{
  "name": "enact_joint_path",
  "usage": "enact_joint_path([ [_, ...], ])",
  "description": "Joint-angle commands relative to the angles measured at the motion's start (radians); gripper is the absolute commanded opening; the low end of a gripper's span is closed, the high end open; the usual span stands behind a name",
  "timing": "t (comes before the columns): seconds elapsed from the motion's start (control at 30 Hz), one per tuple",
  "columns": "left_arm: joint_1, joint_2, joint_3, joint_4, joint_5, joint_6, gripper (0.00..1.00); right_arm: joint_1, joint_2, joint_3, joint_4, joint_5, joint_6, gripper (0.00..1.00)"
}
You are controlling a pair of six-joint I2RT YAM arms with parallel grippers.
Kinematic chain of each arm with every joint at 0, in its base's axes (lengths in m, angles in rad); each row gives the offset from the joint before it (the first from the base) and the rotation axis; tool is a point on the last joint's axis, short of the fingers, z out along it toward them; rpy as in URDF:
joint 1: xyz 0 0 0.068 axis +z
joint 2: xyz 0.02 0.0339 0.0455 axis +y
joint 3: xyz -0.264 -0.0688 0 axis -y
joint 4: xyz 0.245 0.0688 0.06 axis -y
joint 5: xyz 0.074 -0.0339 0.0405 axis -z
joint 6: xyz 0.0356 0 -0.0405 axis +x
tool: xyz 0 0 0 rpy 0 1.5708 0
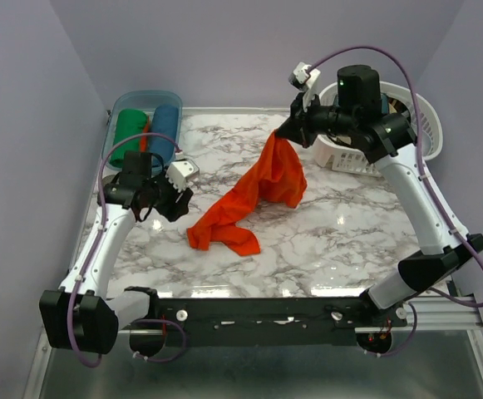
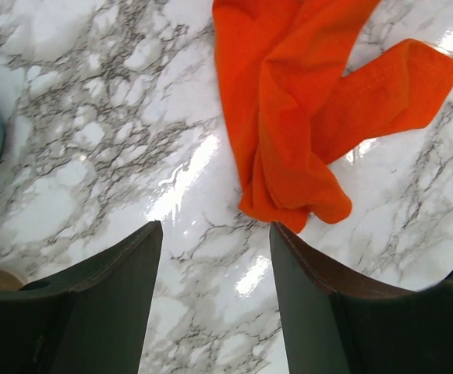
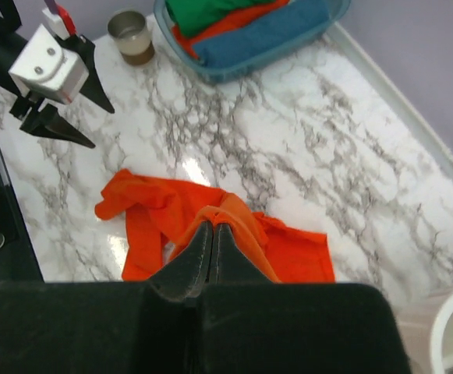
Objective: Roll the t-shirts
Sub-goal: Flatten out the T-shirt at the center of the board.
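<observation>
- The right arm (image 1: 424, 208) reaches over the far side of the marble worktop (image 1: 349, 241). Its jaws are pressed fully together on a fold of the orange-red t-shirt (image 1: 258, 191), and this part of the shirt is lifted off the surface.
- From there the shirt hangs down and runs toward the near left. Its lower end lies crumpled on the worktop, about in the middle.
- The left arm (image 1: 112, 241) is low over the left side. Its jaws stand wide apart with nothing between them. The wrist view shows the nearest end of the shirt just in front of the tips, not touching them.
- At the far left corner is a clear blue tub (image 1: 145, 96). It holds a rolled green t-shirt (image 1: 129, 129) and a rolled blue t-shirt (image 1: 165, 133) side by side, with some orange cloth between them.
- A white basket (image 1: 428, 125) stands at the far right corner, behind the right arm.
</observation>
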Motion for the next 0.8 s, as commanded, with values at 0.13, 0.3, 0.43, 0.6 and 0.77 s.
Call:
enact_joint_path([
  [0.13, -0.211, 0.009, -0.121, 0.010, 0.041, 0.041, 0.66, -0.024, -0.041, -0.147, 0.023, 0.122, 0.066, 0.01],
  [0.3, -0.330, 0.020, -0.197, 0.059, -0.082, 0.061, 0.63, -0.044, -0.004, -0.110, 0.023, 0.151, 0.074, 0.01],
  [0.43, -0.360, 0.032, -0.249, 0.110, -0.111, 0.030, 0.60, -0.047, -0.001, -0.119, 0.028, 0.153, 0.070, 0.01],
  [0.6, -0.386, 0.072, -0.306, 0.241, -0.166, -0.022, 0.59, -0.047, 0.011, -0.125, 0.036, 0.151, 0.071, 0.01],
  [0.77, -0.386, 0.136, -0.331, 0.335, -0.241, -0.060, 0.51, -0.047, 0.030, -0.131, 0.051, 0.169, 0.070, 0.01],
])
